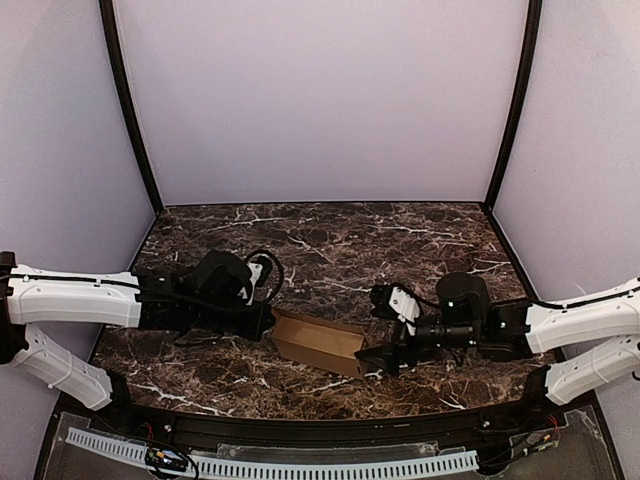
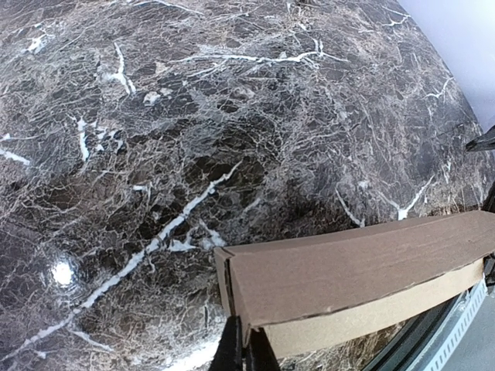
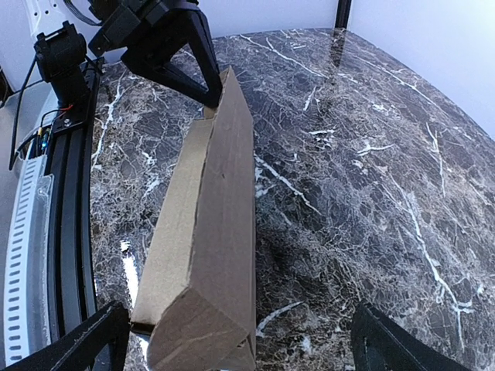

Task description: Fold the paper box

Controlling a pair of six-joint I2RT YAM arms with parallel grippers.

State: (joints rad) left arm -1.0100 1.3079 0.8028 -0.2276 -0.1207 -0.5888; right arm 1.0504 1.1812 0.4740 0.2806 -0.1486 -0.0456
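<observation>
Dark marble table [image 1: 400, 240] bears the paper box [image 1: 318, 342] at 6 o'clock, already formed into a narrow tube, ends apparently left to close; left gripper [image 1: 269, 324] pinches its 9 o'clock end, right gripper [image 1: 373, 359] jaws spread wide about its 3 o'clock end.

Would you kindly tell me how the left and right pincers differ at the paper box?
The left pincer is shut, pinching one end of the paper box; the right pincer stands open, fingers spread either side of the other end. The left pincer grips the box; the right pincer grips nothing. Both sit low over the table, facing each other.
</observation>
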